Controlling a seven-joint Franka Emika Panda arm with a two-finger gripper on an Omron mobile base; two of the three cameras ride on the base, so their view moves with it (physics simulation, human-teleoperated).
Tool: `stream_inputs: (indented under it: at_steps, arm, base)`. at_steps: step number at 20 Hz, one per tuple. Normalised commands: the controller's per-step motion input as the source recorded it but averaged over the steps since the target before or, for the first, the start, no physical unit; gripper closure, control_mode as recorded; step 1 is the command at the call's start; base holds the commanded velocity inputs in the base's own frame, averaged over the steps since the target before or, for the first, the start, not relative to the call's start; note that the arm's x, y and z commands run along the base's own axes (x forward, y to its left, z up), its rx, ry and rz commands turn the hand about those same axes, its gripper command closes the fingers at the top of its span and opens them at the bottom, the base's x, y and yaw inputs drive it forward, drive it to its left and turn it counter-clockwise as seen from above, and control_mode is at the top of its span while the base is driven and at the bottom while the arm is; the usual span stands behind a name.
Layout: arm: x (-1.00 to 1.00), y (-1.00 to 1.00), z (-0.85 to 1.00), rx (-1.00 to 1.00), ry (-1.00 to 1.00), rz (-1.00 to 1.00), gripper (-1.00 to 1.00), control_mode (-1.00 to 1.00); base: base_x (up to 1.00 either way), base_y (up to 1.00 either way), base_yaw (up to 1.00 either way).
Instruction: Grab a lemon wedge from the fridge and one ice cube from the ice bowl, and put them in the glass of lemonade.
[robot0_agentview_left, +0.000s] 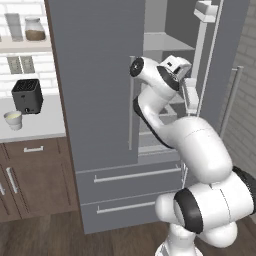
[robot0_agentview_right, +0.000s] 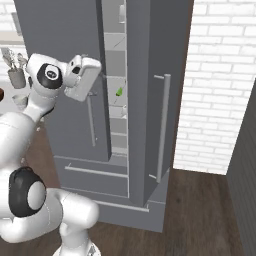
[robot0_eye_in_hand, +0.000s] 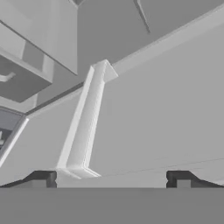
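Note:
The grey fridge (robot0_agentview_left: 100, 100) has its left door shut and its right door swung open. On an inner shelf lies a tiny yellow-green lemon wedge (robot0_agentview_right: 119, 92). My gripper (robot0_eye_in_hand: 111, 179) is open, held up in front of the fridge opening, facing the inside of the right door. That door's white shelf bin shows ahead of the two dark fingertips (robot0_eye_in_hand: 41, 178) in the hand view. From the right base view the hand (robot0_agentview_right: 82, 75) shows just above the left door's handle (robot0_agentview_right: 91, 120). The glass of lemonade (robot0_agentview_left: 13, 120) stands on the counter left of the fridge. A dark sliver at the frame's edge may be the ice bowl (robot0_agentview_right: 1, 93).
A black toaster (robot0_agentview_left: 27, 95) stands behind the cup, under a wall shelf with a jar (robot0_agentview_left: 34, 29). A grey utensil holder (robot0_agentview_right: 17, 76) is on the counter. The open right door (robot0_agentview_right: 150, 100) and its long handle (robot0_agentview_right: 162, 125) stand near a white brick wall (robot0_agentview_right: 220, 85).

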Motion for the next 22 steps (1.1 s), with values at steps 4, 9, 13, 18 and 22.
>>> stream_inputs:
  at_steps: [4,9,13,18,22]
  arm:
    - [0.10,-0.83,-0.28,-0.03,0.11,-0.06,-1.00,-1.00]
    - [0.00,-0.99,-0.20,-0.02,0.07,-0.11,-1.00,-1.00]
    - [-0.07,-1.00,-0.01,-0.02,0.05,-0.14,-1.00,-1.00]
    - [-0.05,-1.00,0.00,-0.01,0.07,-0.15,-1.00,-1.00]
    - [0.00,-0.93,0.00,-0.01,0.08,-0.11,-1.00,-1.00]
  base:
    - [0.00,0.00,0.00]
    - [0.00,0.00,0.00]
    - [0.00,0.00,0.00]
    - [0.00,0.00,0.00]
    - [0.00,0.00,0.00]
